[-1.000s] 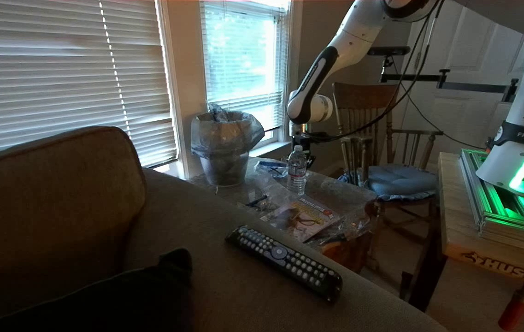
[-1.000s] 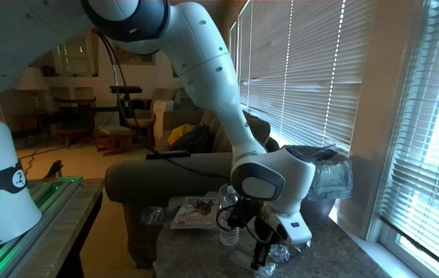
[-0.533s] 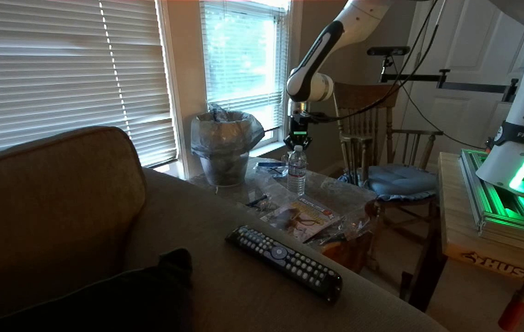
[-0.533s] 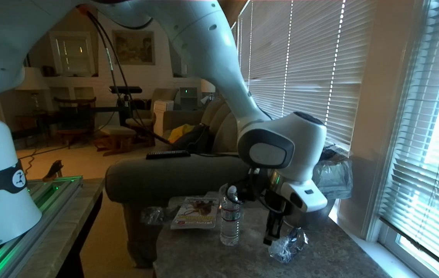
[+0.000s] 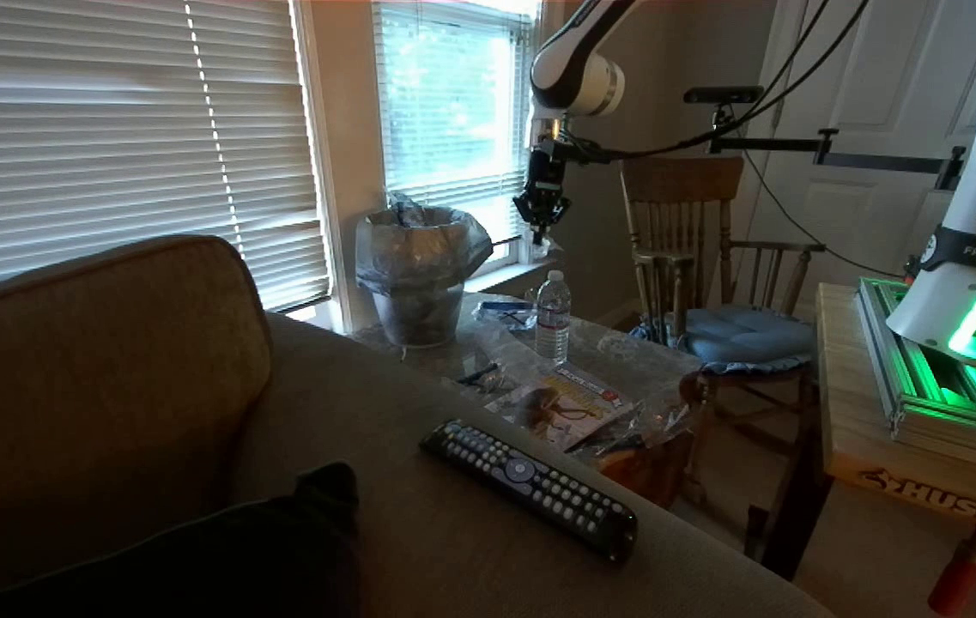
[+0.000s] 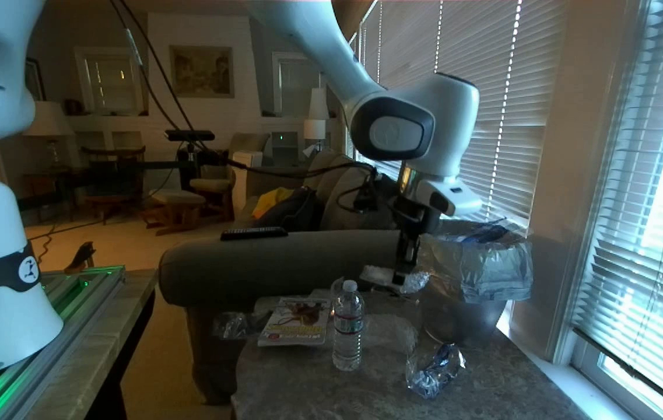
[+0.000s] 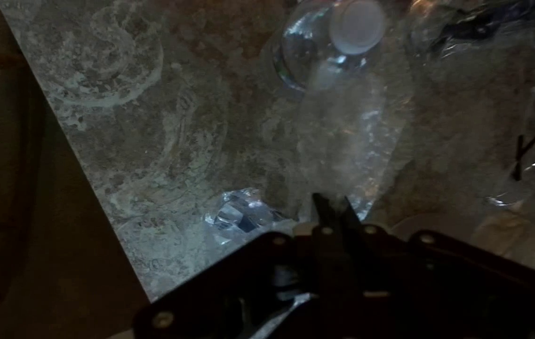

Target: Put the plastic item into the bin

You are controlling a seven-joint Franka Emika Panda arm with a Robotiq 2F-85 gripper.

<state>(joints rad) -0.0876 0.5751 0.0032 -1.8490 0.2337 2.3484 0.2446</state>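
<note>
The crinkled plastic (image 6: 416,282) is pinched between the fingers (image 6: 404,262), held above the bench (image 6: 302,385), beside the bin (image 5: 417,305). It is best raised higher, centred over the bin's opening, then fully released.

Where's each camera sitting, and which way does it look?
Exterior view: over the sofa, facing the bin and chair; arm and gripper show.
Exterior view: across the table, facing the sofa; arm and gripper show.
Wrist view: on the arm, facing down at the table; gripper shows.
Both exterior views share bin, bottle, remote.
</note>
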